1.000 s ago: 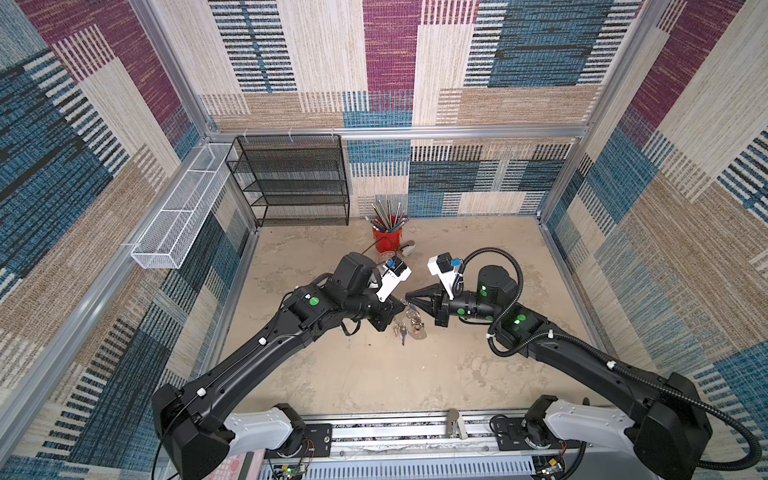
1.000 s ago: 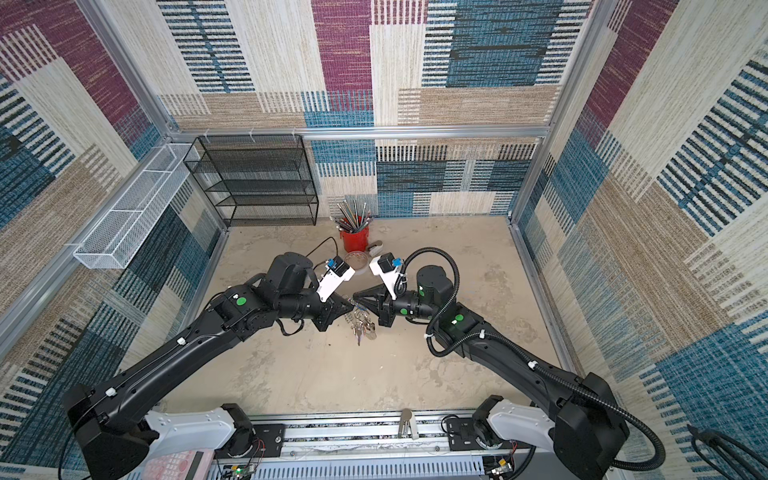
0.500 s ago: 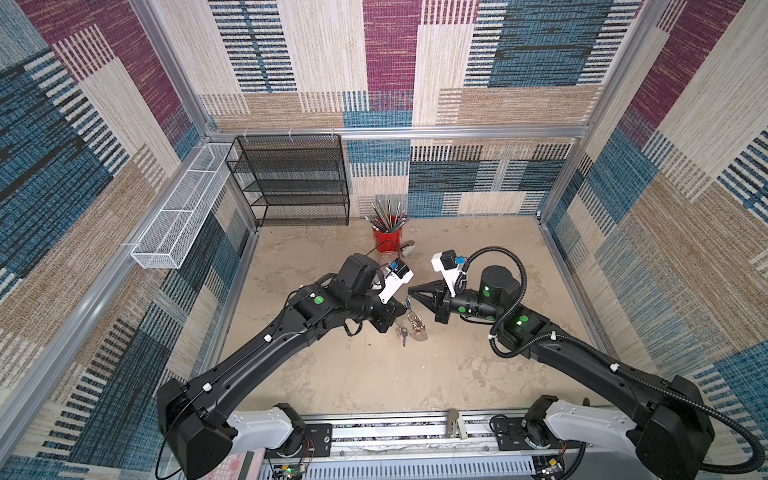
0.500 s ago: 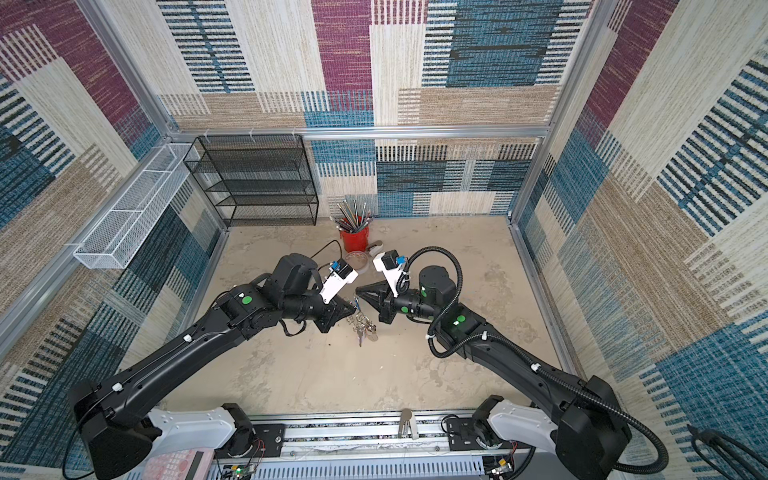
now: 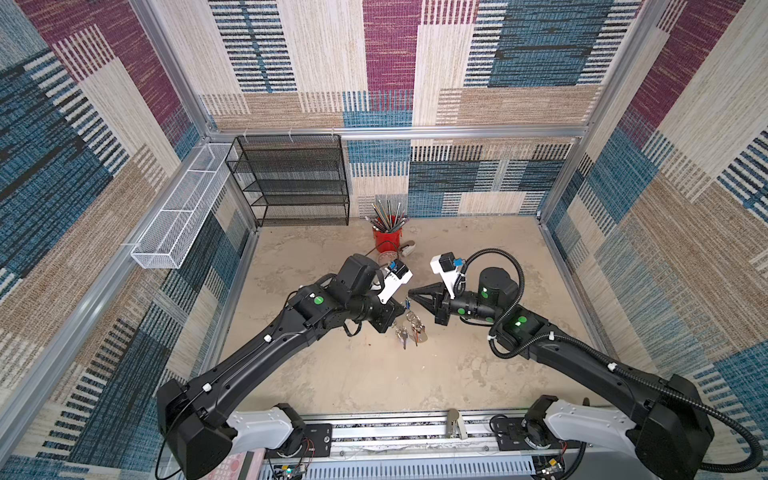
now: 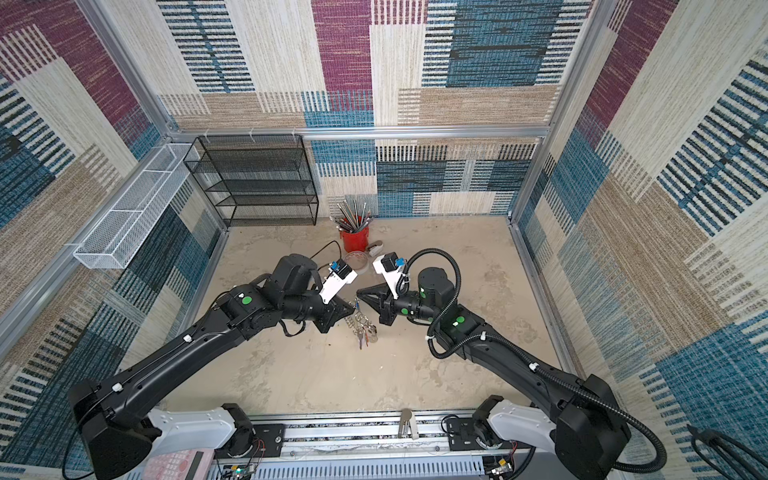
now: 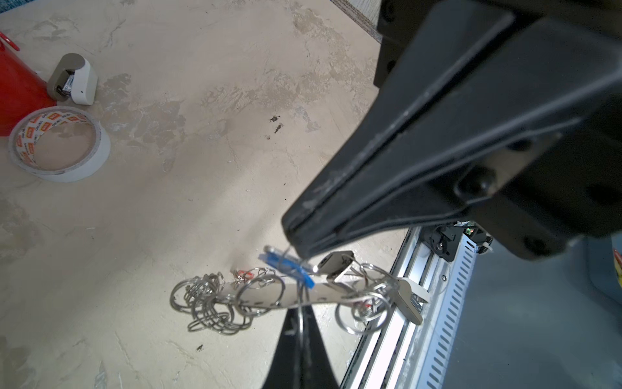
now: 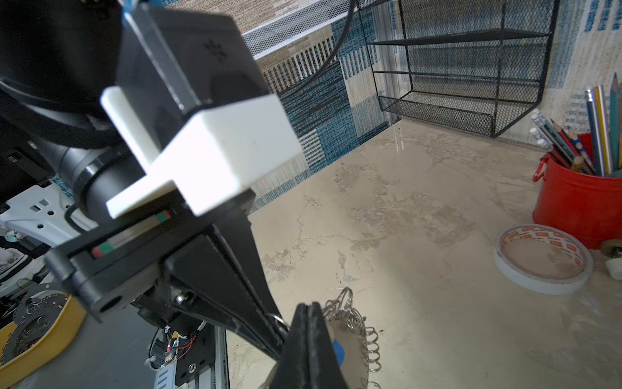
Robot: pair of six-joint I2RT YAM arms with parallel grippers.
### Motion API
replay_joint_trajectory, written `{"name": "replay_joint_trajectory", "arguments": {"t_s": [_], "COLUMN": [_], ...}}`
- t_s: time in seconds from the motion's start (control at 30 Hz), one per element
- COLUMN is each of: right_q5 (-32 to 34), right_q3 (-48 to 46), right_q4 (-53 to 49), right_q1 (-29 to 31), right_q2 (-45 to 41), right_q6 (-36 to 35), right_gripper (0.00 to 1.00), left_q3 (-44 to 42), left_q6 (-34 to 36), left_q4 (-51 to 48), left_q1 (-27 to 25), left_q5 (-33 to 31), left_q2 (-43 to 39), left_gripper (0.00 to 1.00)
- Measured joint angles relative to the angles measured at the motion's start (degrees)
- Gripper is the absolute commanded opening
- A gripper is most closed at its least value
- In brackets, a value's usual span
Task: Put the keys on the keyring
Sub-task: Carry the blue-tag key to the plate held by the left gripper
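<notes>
The keyring (image 7: 269, 298), a flat gray plate edged with silver split rings, hangs off the table between my two grippers; it also shows in both top views (image 5: 412, 325) (image 6: 362, 326). My left gripper (image 7: 300, 308) is shut on one of its split rings. My right gripper (image 8: 309, 306) is shut right above the plate, and a thin wire runs from its tip (image 7: 293, 243) to the blue tag (image 7: 286, 266) of a silver key (image 7: 335, 266). Another key (image 7: 409, 303) dangles from the plate's far end. The two gripper tips (image 5: 401, 309) (image 5: 412, 293) nearly touch.
A tape roll (image 7: 57, 144) lies on the table next to a red cup of pencils (image 5: 387, 239) and a small gray-white stapler (image 7: 72, 79). A black mesh shelf (image 5: 291, 178) stands at the back left and a white wire basket (image 5: 178, 208) hangs on the left wall. A metal rail (image 5: 415, 432) runs along the front edge.
Almost nothing has changed. The right gripper's tip has drifted slightly toward the back, and the keyring hangs in the same place. Both grippers stay shut.
</notes>
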Motion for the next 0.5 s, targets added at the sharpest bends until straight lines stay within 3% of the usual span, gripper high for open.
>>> {"name": "replay_joint_trajectory", "arguments": {"t_s": [0.5], "right_q5": [1.90], "right_q3": [1.57], "right_q4": [-0.31], "right_q1": [0.00], "right_q2": [0.98], "right_q6": [-3.23], "right_gripper": [0.00], "left_q3": [2.40], "left_q6": [0.13], "left_q4": [-5.03], "left_q1": [0.00], "left_q5": [-3.76], "left_q2": [-0.31], "left_gripper": [0.00]}}
